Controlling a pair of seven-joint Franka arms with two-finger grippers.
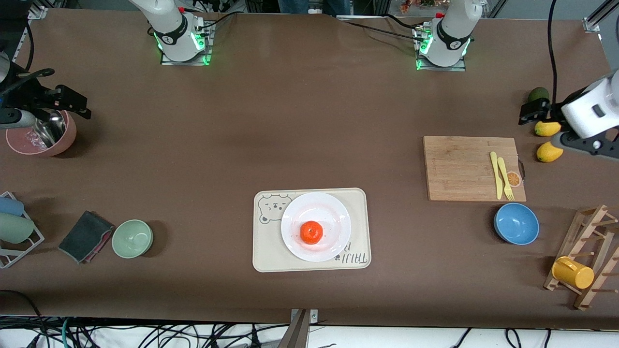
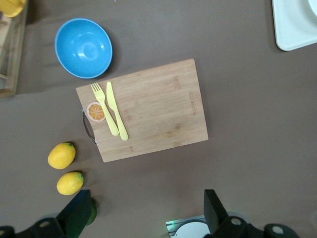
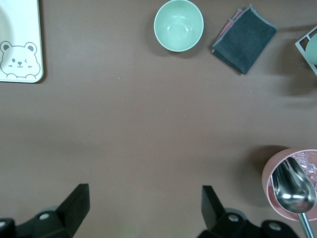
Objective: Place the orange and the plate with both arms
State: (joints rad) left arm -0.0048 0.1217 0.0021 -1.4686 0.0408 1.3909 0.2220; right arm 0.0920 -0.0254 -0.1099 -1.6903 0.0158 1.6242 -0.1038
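The left gripper (image 1: 532,112) is partly cut off by the front view's edge, high over the lemons (image 1: 549,152) at the left arm's end of the table. In its wrist view the two fingers (image 2: 75,214) stand wide apart with nothing between them. The right gripper (image 1: 72,104) hangs over the pink bowl (image 1: 58,142) at the right arm's end, hiding part of that bowl; its fingers (image 3: 77,202) are also spread wide and hold nothing. A dark green fruit (image 1: 537,94) is half hidden by the left gripper.

The orange (image 1: 311,232) sits on the plate (image 1: 333,212), slightly nearer the front camera than the plate's middle. The plate lies on the bear tray (image 1: 263,251), covering the middle of it and part of its printed lettering.

A metal spoon (image 3: 294,187) rests in the pink bowl. A green bowl (image 1: 132,238) and a dark cloth (image 1: 86,236) lie toward the right arm's end. A cutting board (image 1: 459,166) carries a yellow fork (image 1: 505,181) and knife (image 1: 495,174); a blue bowl (image 1: 516,223) sits nearer the camera than it. A wooden rack (image 1: 587,227) holds a yellow cup (image 1: 572,272).
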